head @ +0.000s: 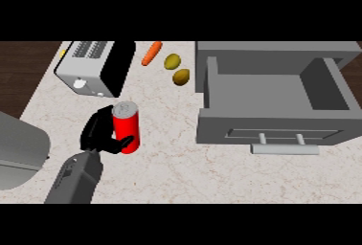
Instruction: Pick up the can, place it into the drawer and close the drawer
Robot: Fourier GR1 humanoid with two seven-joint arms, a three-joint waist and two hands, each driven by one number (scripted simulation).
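Pale marbled surface (212, 177) fills most of view, dark wood strip at far left. Grey drawer (272, 93) at right, pulled open, interior bare grey; front panel faces viewer w/ bar handle (284, 149) on two posts. Large grey rounded object (17, 150) at left edge, cut off by frame; can't tell what it is. Toaster (96, 67) upper left, white/grey body w/ black side, slots on top, round knob on front. One grey forearm comes in from lower edge, left of centre; its black hand (99, 136) sits left of the can, fingers (121, 142) curled round can's lower part, grasping it. Which hand it is: reads as the left. Red can (127, 127), silver top, near centre-left of surface, well apart from drawer. Carrot (151, 53) at top, beside toaster. Two small yellow-brown rounded items (176, 69) between carrot and drawer.
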